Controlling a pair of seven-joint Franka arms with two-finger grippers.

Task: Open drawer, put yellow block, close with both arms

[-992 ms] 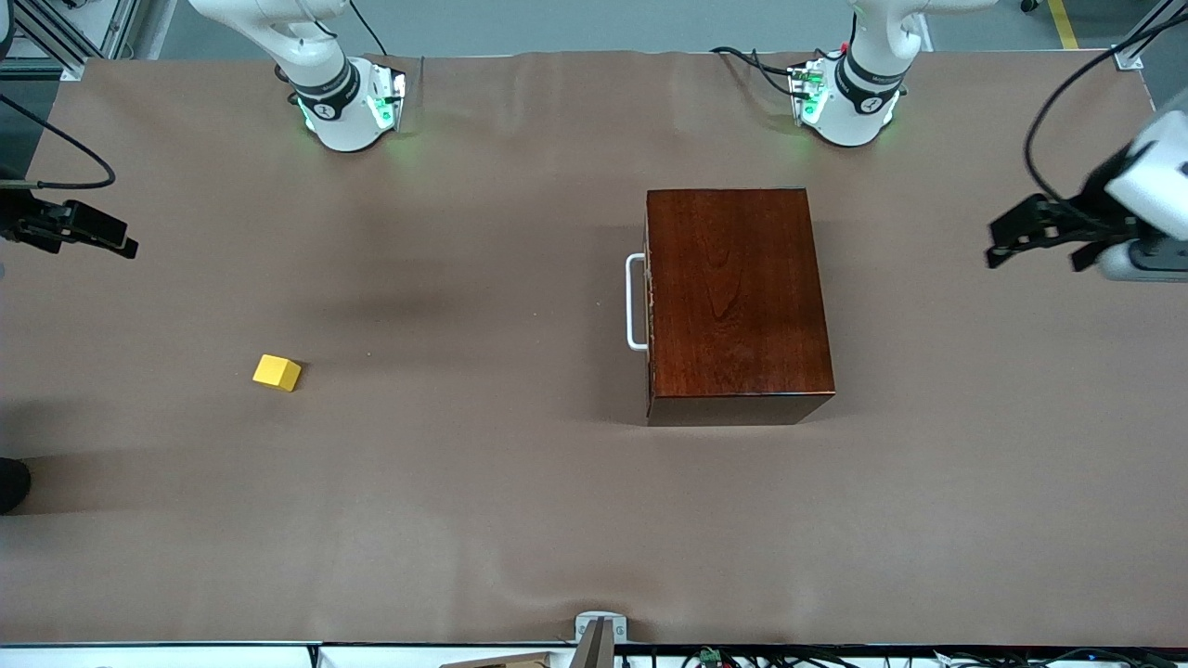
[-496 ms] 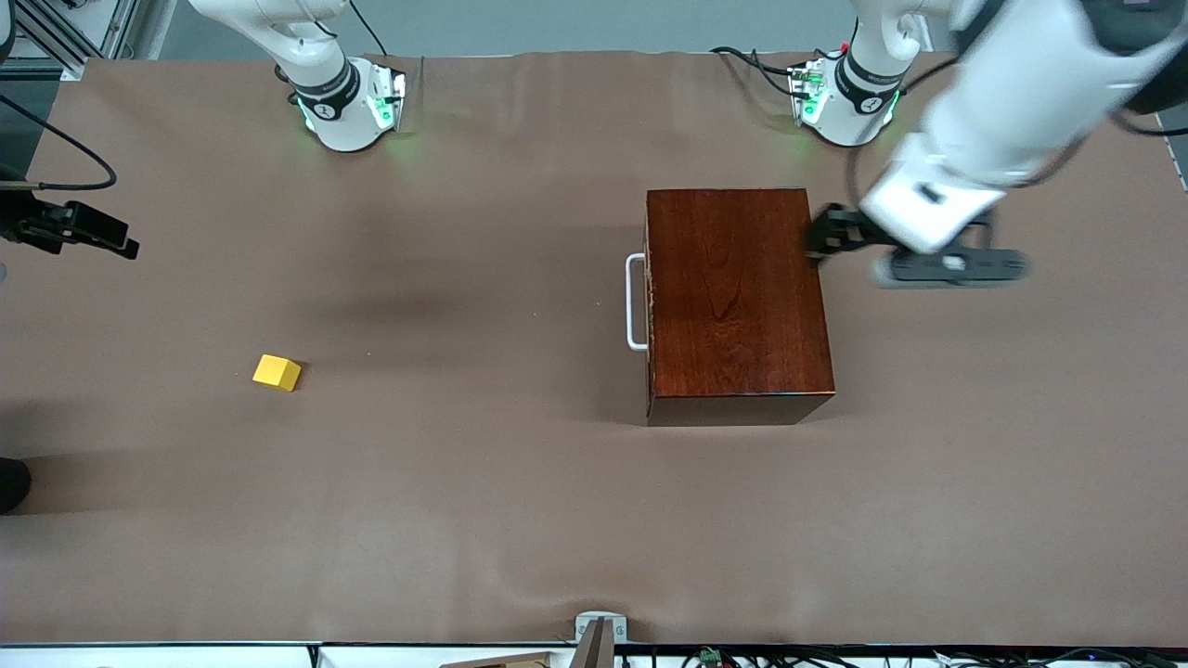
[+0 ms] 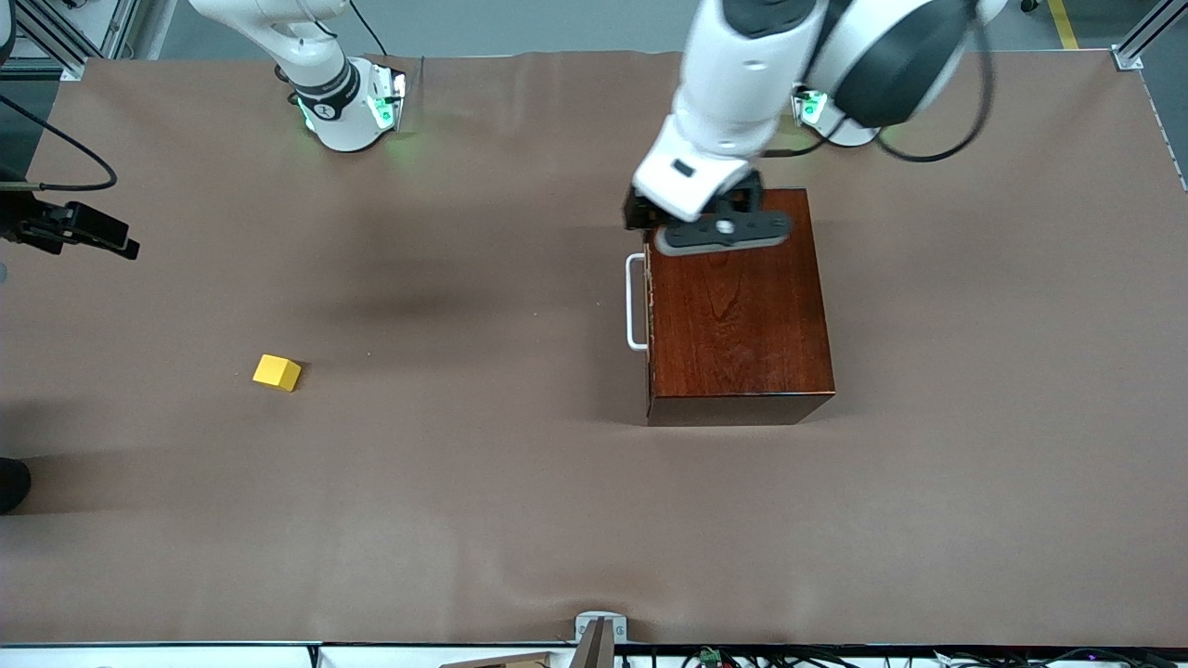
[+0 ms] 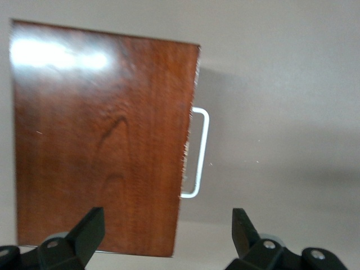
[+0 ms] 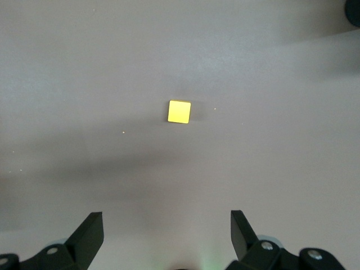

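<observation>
Over the box's corner by the handle, the left gripper (image 3: 640,211) was held with fingers spread.

The drawer (image 3: 649,306) was shut, its white handle (image 3: 634,302) unobstructed. The yellow block (image 3: 277,372) lay well apart, toward the right arm's end, where the right gripper (image 5: 167,239) waited, spread wide, above the table (image 3: 520,501).

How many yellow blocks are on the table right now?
1. The yellow block lies on the bare table toward the right arm's end, apart from the wooden box; the closed box could hide others.

Glossy red-brown wood-grain box (image 3: 738,306), white bar handle (image 3: 634,302), bright yellow block (image 3: 277,372), plain brown table cover (image 3: 464,482), white arms with dark grey bands, green-lit bases, black left gripper (image 4: 167,236), black right gripper (image 5: 167,236)
</observation>
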